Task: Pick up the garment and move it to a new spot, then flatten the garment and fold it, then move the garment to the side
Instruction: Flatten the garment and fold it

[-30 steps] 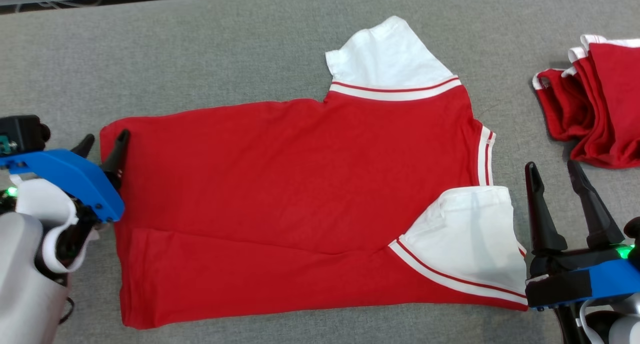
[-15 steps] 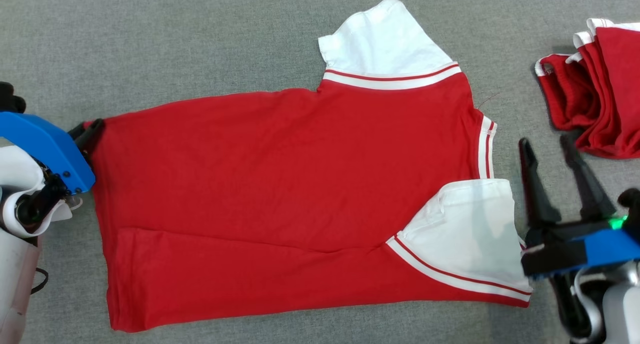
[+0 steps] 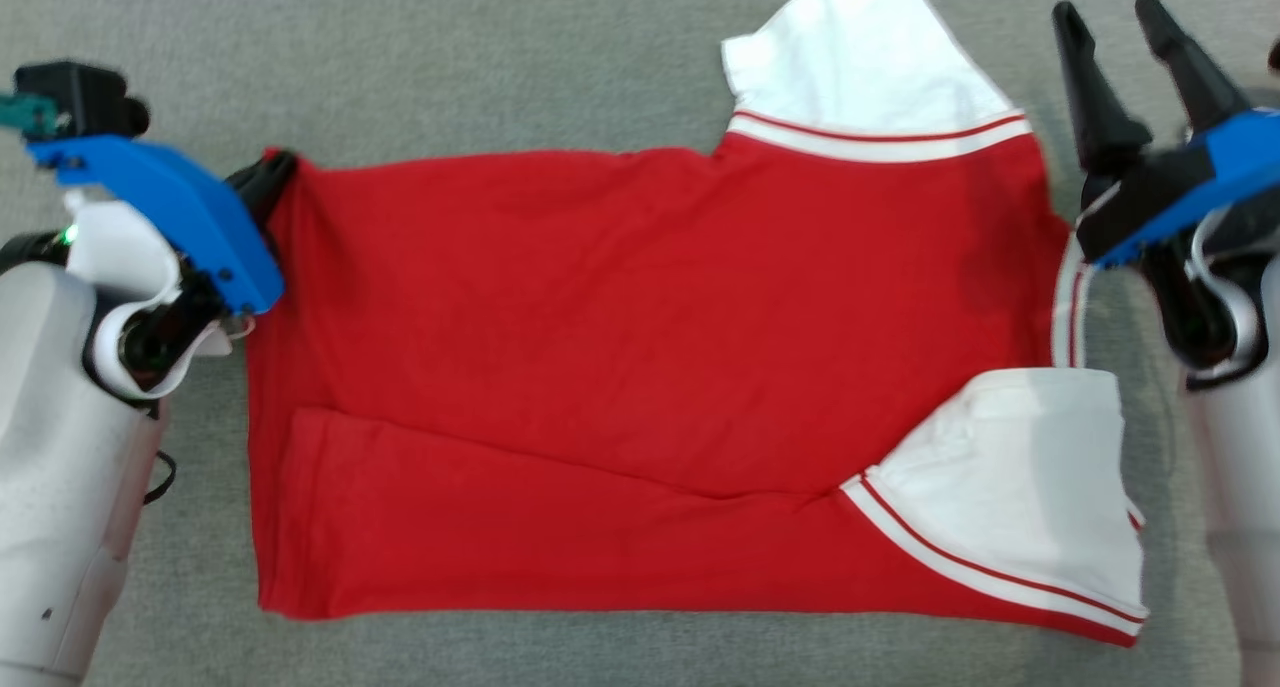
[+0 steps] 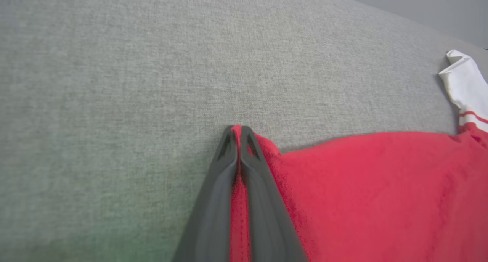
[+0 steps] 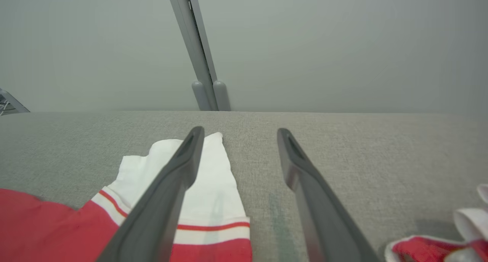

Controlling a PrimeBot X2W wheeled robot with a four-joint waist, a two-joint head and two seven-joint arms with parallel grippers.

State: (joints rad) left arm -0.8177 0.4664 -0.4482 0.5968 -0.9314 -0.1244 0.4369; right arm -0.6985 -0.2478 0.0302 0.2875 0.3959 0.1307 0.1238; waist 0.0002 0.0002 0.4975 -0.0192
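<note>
The left gripper has its fingers pinched tight on a corner of the red shirt, which lies spread on the grey table to their right, while the right gripper holds its fingers wide apart and empty, the shirt's white sleeve just to their left.

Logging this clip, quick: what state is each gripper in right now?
Left gripper: closed on a corner of the red garment.
Right gripper: open, holding nothing, near the white sleeve.
</note>
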